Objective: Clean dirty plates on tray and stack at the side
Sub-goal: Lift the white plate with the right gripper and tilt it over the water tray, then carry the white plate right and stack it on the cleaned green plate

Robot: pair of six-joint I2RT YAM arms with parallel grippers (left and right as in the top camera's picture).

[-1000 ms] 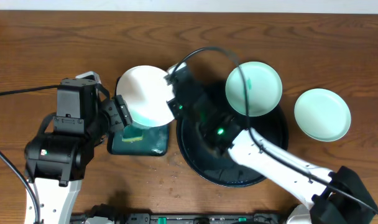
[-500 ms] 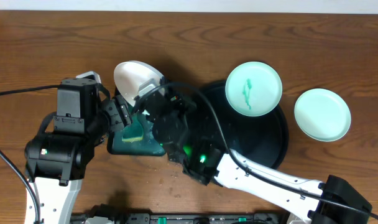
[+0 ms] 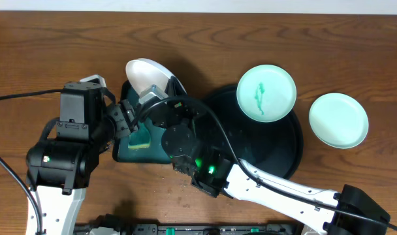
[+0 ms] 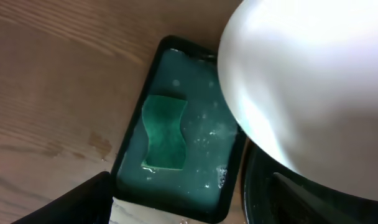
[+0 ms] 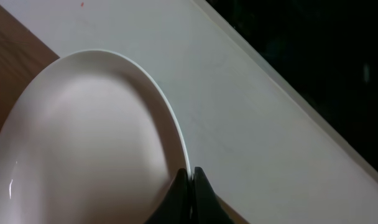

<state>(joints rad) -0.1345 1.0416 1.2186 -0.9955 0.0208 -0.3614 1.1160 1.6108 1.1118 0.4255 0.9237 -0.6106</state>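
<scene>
While the right gripper [image 5: 190,179] kept its jaws pinched tight on the rim of the held plate [image 3: 146,77], that white plate hung tilted just off the left edge of the tray [image 3: 280,153]. It was above the small green sponge dish [image 3: 160,151] sitting beside the tray's left rim. The left gripper [image 3: 125,120], further left of the tray, had its jaws wide apart with nothing between them. The sponge [image 4: 164,132] lay untouched in its wet dish.

By my judgement the job was about two thirds done. The pale plate [image 3: 339,119], showing no smears, lay on bare wood just right of the tray, perhaps as the start of the stack. The smeared plate [image 3: 266,93], marked with teal, sat on the tray's far right part. The held plate was already wiped.

No brand, label or writing could be read anywhere.
</scene>
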